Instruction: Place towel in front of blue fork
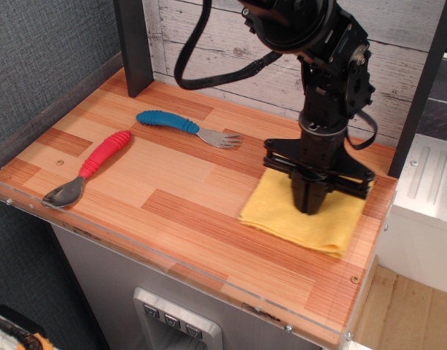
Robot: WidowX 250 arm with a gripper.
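Observation:
The yellow towel [281, 215] lies flat on the right side of the wooden table. My black gripper [311, 205] points straight down onto the towel's middle, its fingers drawn together and pinching the cloth. The blue fork [176, 124] lies at the back middle of the table, its grey tines pointing right, well left of the towel.
A red-handled grey spoon [92, 166] lies at the left front. A dark post [134, 44] stands at the back left. A plank wall [230, 44] runs along the back. A clear lip [172, 259] edges the table's front. A white cabinet [424, 211] stands to the right.

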